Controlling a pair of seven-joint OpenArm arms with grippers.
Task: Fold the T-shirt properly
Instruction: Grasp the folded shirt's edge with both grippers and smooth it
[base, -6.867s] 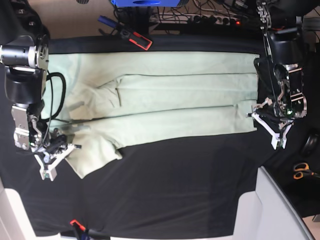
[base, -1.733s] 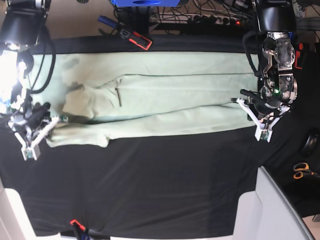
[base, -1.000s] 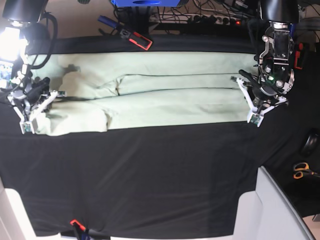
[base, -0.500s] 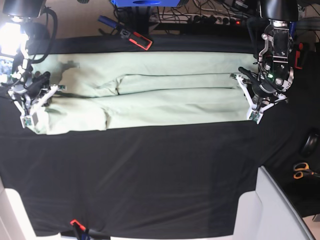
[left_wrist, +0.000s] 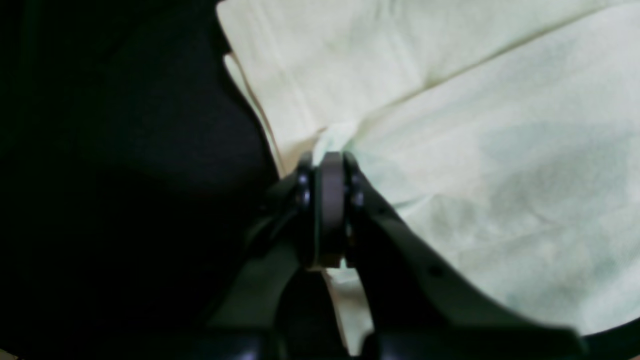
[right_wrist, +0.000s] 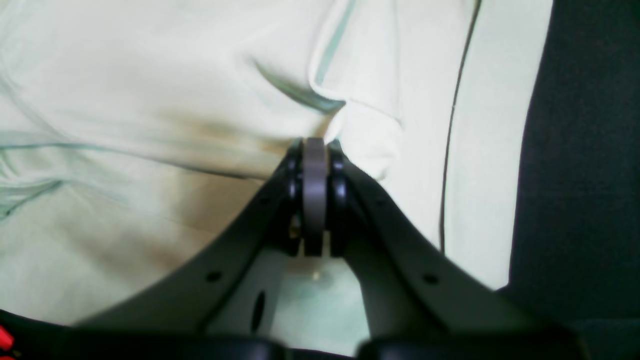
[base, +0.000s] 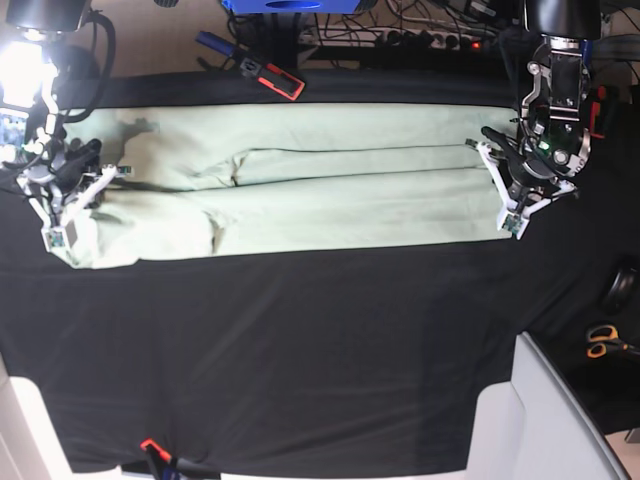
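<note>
- Both arms have carried the T-shirt (base: 300, 190)'s near flap farther up over its middle; it lies as a long band on the black table covering (base: 300, 360).
- Left gripper (base: 512, 192) and right gripper (base: 62, 205) stay pinched on its ends.
- Lengthwise fold looks nearly laid.

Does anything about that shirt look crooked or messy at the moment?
Slightly. The pale mint-green cotton T-shirt lies as a long band on the black cloth table covering, but its right-gripper end bulges wider than the rest, with a bunched sleeve fold there.
</note>
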